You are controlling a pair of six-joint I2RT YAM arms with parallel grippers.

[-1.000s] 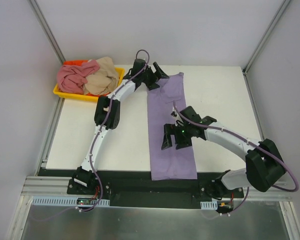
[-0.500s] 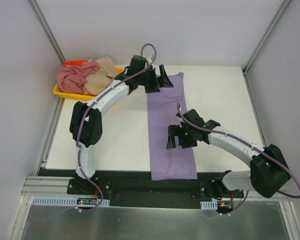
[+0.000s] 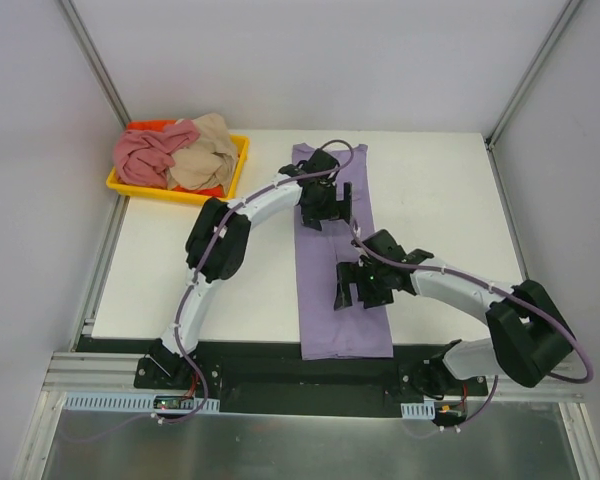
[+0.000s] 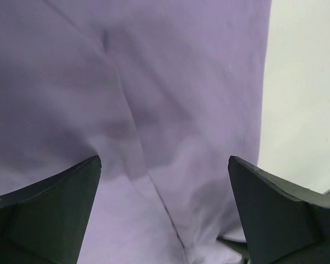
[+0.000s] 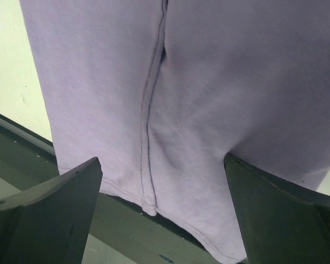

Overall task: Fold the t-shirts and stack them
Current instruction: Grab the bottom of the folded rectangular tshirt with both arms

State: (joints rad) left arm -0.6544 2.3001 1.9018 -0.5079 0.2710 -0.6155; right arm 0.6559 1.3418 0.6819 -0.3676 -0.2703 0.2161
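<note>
The lavender t-shirt [image 3: 342, 328] lies as a long narrow strip from the table's far side to its near edge. My left gripper [image 3: 326, 207] is open just above the strip's upper half; purple cloth [image 4: 154, 82] fills its wrist view between the spread fingers [image 4: 49, 209]. My right gripper [image 3: 356, 289] is open over the strip's lower half; its wrist view shows a seam and the hem [image 5: 154, 203] reaching the table's front edge. The dusty pink shirt [image 3: 147, 155] and the beige shirt [image 3: 206, 152] lie crumpled in the yellow tray [image 3: 170, 190].
The tray stands at the table's back left corner. White tabletop [image 3: 440, 190] shows on both sides of the strip. A dark metal rail [image 3: 280, 360] runs along the near edge. Frame posts rise at the back corners.
My left gripper has come from the shirt's far end toward me and now hangs over the strip's upper half. My right gripper has shifted slightly nearer along the strip.
</note>
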